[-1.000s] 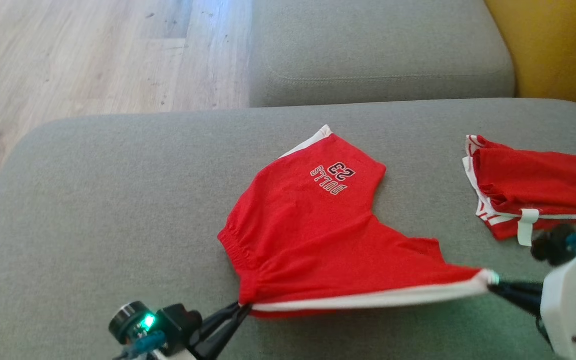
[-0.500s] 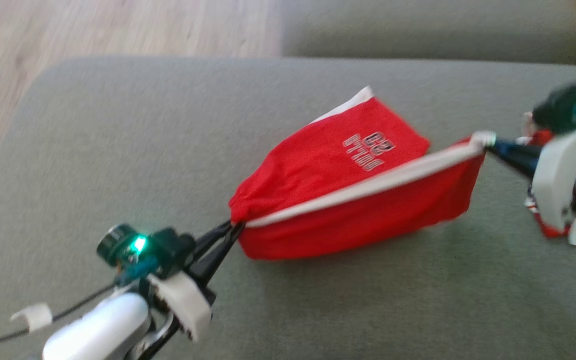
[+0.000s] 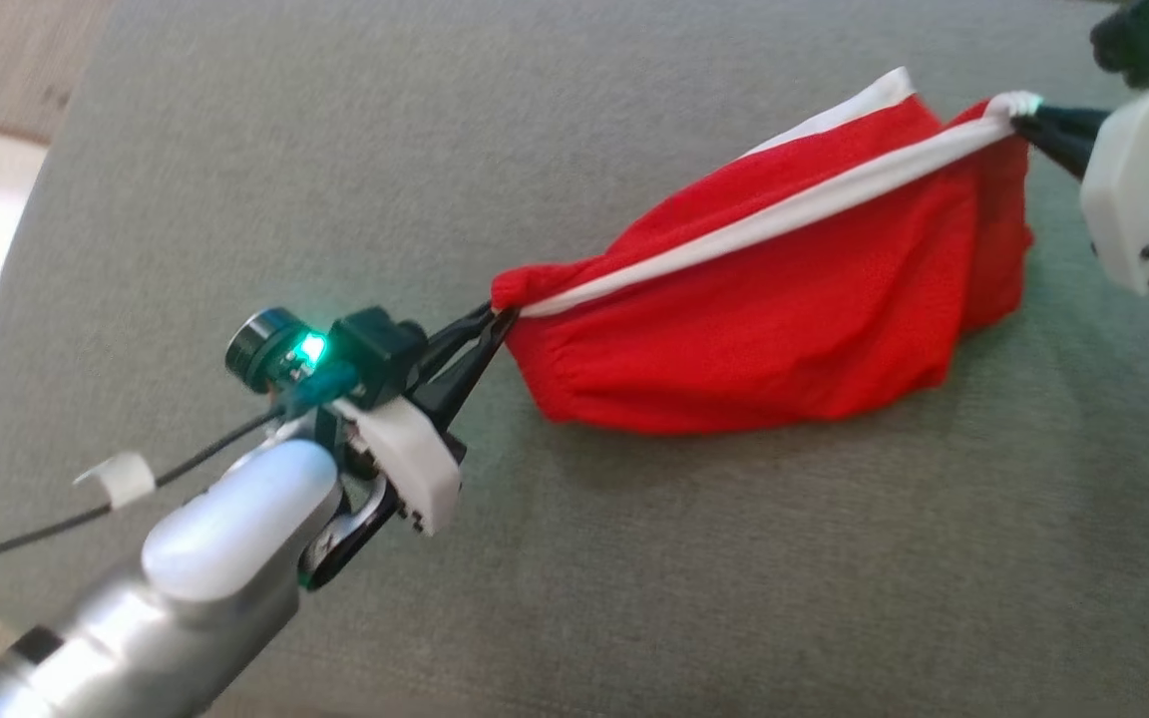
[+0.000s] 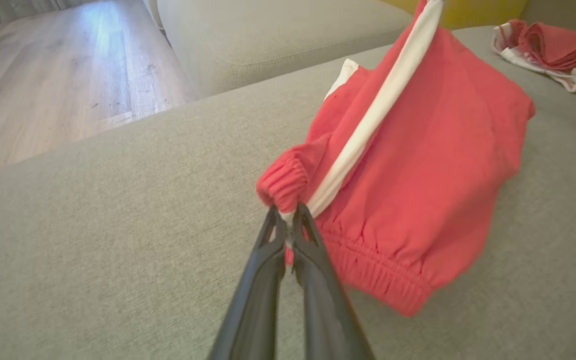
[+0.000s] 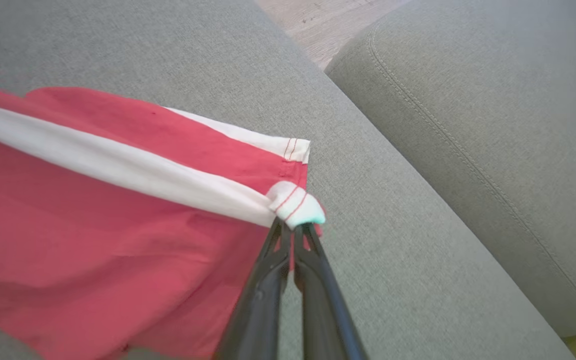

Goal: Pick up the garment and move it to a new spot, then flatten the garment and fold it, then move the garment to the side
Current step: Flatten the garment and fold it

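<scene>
Left gripper (image 3: 500,317) and right gripper (image 3: 1023,122), jaws tight on opposite corners of the red shorts (image 3: 764,309), taut between them.

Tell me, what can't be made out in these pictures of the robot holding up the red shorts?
Head view: the arm behind the right gripper, cut off by the right edge.
Left wrist view: part of the second red garment, cut off by the right edge.
Right wrist view: the waistband end of the shorts, cut off by the left edge.
Head view: the shorts' far side, hidden by their own near cloth.
</scene>
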Robot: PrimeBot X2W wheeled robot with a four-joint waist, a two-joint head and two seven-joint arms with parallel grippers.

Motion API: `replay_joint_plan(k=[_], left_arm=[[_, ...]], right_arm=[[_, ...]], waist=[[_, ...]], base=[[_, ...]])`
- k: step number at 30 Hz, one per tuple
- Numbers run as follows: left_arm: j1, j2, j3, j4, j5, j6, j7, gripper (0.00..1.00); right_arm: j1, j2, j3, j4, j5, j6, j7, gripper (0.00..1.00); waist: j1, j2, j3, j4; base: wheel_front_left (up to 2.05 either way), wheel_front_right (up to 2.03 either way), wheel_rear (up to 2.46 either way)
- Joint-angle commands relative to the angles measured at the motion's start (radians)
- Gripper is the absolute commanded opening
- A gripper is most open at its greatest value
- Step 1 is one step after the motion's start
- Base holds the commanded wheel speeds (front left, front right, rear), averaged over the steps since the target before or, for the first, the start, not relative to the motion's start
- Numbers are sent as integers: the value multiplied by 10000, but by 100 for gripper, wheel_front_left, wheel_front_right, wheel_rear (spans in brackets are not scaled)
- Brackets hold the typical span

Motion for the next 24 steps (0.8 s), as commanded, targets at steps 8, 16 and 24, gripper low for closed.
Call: replay_joint_plan(k=[8,16,24], left_arm=[[-1157,-524,356,1220,87,-426,-404,0],[-1566,-1091,149,2071,128,-693,-682,0],[-1789,-1350,31,2681,117,-824,-941,100]], right_arm=[[-1107,90,439,889,-78,-9,-31,0],[-1378,155,587,1172,-228,-9,1,0],[-1482,414,604,1613,-397,-9,-553,100]], waist=[[-3,0,867,760],[-3,0,1163,910],[-3,0,1297,896]], base=[[0,0,0],[0,0,0],[0,0,0]])
